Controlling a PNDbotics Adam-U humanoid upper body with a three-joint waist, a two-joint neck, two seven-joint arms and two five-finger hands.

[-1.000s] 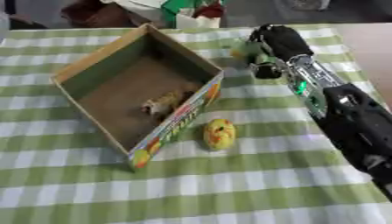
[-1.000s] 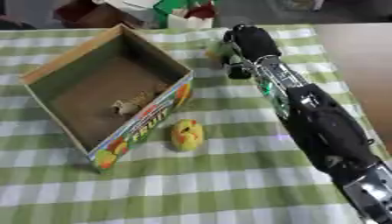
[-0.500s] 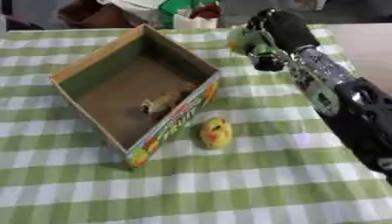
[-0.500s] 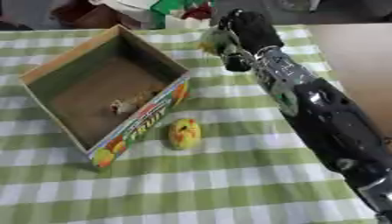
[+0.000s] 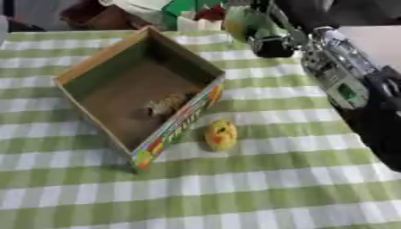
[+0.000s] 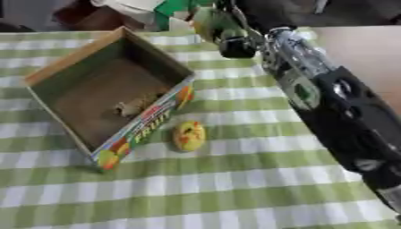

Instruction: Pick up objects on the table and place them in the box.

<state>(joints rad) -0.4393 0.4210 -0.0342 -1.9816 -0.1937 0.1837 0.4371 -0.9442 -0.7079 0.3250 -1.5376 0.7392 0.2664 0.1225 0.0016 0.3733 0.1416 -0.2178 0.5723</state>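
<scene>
toy (image 5: pixel 221 135) right of box (image 5: pixel 180 123)

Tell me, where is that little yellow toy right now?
The yellow toy lies on the checked tablecloth near the middle of the left eye view, just outside the box, beside its colourful printed right wall.

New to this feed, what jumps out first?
The big black and silver right arm sweeps in from the right, its right hand raised near the top edge and curled round a green object. Left of centre sits the open cardboard box on the green checked tablecloth, with a small tan thing inside. A yellow toy lies just outside the box's printed wall.
</scene>
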